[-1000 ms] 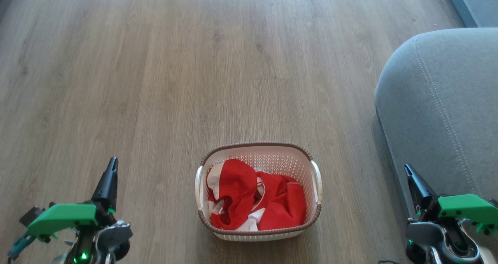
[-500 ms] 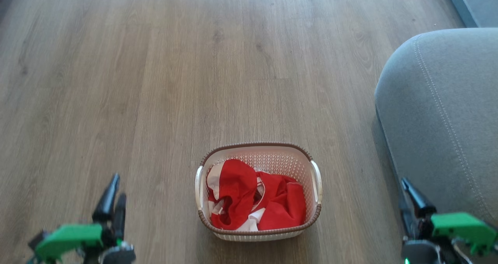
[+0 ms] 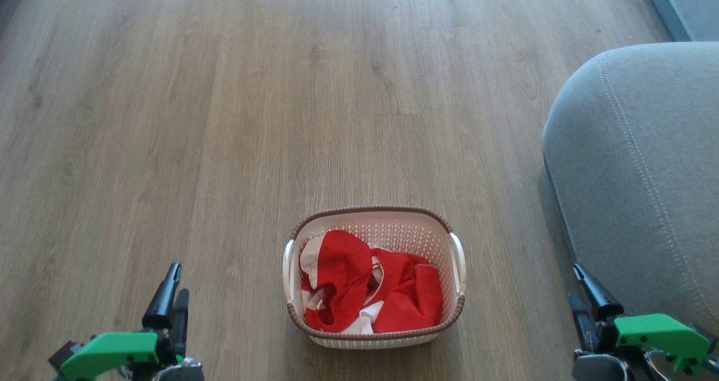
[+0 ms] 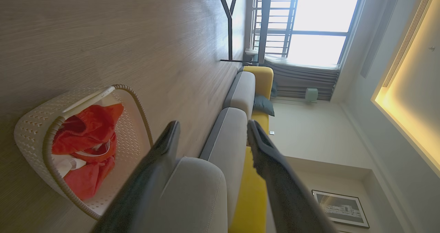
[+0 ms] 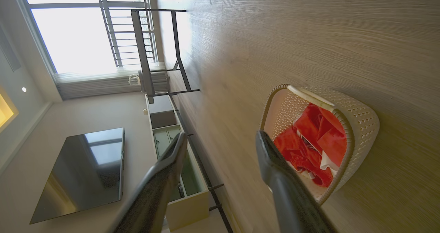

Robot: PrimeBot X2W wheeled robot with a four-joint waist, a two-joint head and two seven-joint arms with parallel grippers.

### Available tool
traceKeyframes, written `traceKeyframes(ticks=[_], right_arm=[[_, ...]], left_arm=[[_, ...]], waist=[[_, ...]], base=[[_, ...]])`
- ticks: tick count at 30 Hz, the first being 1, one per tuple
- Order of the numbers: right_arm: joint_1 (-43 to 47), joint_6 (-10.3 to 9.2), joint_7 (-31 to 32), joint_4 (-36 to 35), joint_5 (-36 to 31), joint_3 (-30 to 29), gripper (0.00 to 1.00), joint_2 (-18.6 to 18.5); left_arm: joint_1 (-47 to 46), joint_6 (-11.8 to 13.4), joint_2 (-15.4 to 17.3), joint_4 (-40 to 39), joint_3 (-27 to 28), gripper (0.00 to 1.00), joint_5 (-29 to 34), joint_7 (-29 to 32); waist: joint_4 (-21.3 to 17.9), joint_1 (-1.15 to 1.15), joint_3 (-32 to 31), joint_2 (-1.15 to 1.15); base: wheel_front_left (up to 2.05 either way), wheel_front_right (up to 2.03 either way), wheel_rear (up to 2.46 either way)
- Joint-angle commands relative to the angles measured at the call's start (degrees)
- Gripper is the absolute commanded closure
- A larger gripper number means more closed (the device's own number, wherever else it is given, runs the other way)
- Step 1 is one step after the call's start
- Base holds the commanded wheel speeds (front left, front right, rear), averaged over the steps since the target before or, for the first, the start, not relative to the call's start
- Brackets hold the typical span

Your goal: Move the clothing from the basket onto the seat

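Red clothing (image 3: 368, 282) bunched inside cream basket (image 3: 373, 215), lower centre of frame, basket on wood floor (image 3: 224, 117), grey seat (image 3: 646, 173) at right edge, apart from basket, left gripper (image 3: 178, 282) lower left, fingers spread, empty, right gripper (image 3: 575, 282) lower right by seat, fingers spread, empty
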Motion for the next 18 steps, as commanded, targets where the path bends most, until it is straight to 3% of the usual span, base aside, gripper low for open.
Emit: traceKeyframes(ticks=[1, 10, 18], right_arm=[[-1.37, 0.05, -0.82, -2.36, -0.47, 0.63, 0.0, -0.25], [-1.15, 0.08, -2.17, -3.17, -3.39, 1.49, 0.0, -0.31], [-1.27, 0.11, -3.51, -3.67, -9.78, 2.34, 0.0, -0.52]], left_arm=[[-2.31, -0.06, 0.18, -2.15, -0.34, 0.0, 0.48, -0.67], [-2.47, -0.05, 0.21, -2.45, -1.2, 0.0, 3.19, -2.02], [-2.58, 0.1, 0.23, -2.83, -1.85, 0.0, 8.79, -3.36]], waist=[[0.07, 0.0, -0.03, 0.0], [0.3, 0.0, -0.15, 0.0], [0.42, 0.0, -0.26, 0.0]], base=[[0.0, 0.0, 0.0], [0.0, 0.0, 0.0], [0.0, 0.0, 0.0]])
